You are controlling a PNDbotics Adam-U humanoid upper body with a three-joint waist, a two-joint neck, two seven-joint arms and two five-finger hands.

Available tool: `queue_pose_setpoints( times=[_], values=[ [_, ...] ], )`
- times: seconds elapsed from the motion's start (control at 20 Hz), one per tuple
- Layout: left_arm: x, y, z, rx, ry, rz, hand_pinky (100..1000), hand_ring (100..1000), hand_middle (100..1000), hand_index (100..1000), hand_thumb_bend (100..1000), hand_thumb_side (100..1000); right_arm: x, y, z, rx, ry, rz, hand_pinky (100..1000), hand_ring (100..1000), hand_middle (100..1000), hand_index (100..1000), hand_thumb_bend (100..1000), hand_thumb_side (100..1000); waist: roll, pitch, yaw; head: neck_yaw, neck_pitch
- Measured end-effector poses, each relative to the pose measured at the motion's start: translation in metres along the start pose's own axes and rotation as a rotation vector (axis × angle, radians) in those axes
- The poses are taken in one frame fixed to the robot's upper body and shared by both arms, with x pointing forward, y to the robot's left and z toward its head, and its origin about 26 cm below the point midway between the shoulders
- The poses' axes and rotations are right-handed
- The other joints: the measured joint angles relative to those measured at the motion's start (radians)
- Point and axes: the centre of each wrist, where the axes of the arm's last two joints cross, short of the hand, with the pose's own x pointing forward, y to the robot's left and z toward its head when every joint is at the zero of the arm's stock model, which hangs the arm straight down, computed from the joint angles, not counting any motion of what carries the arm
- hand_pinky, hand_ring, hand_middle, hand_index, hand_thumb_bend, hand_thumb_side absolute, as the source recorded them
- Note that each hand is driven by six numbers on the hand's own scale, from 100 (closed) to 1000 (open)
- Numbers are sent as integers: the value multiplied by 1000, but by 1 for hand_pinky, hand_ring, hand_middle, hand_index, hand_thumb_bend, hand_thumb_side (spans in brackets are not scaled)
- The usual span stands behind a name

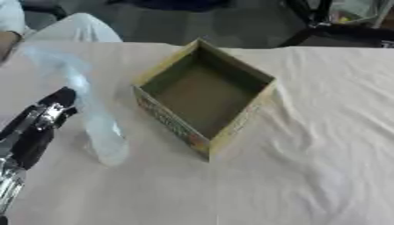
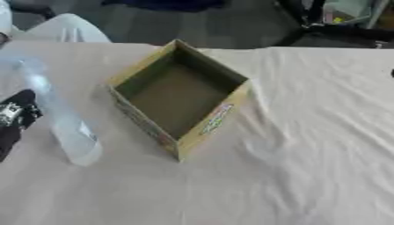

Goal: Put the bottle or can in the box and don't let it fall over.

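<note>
Left hand: I see my left hand low at the left edge, black with silver parts, just beside the bottle; I cannot tell how far its fingers are spread, or whether they touch the plastic
Right hand: out of both views
Bottle: the clear plastic bottle stands on the tablecloth left of the box, looking tilted in the picture, its base near me and its top leaning away to the left; outside the box, a little apart from its near-left wall
Box: the open cardboard box sits mid-table, turned so one corner points at me, and looks empty inside
Far edge: a person in white sits beyond the table, touching nothing
Risk: I judge the bottle light and tall, so a sideways nudge from my hand could tip it before I have it; on the way over, its base could catch the box rim and topple it, or shove the box across the wrinkled cloth
</note>
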Motion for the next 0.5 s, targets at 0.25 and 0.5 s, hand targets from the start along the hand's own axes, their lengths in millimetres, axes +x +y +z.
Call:
queue_pose_setpoints(
  times=[0.25, 0.5],
  values=[
    [5, 0, -2, -7, -18, -4, 1000, 1000, 1000, 899, 319, 799, 0, 0, 0, 0, 0, 0, 1000, 1000, 977, 1000, 100, 470, 0, 0, 0, 0, 0],
    [10, 0, -5, -17, -42, -9, 1000, 1000, 1000, 896, 308, 791, 0, 0, 0, 0, 0, 0, 1000, 1000, 977, 1000, 100, 470, 0, 0, 0, 0, -1]
  ],
)
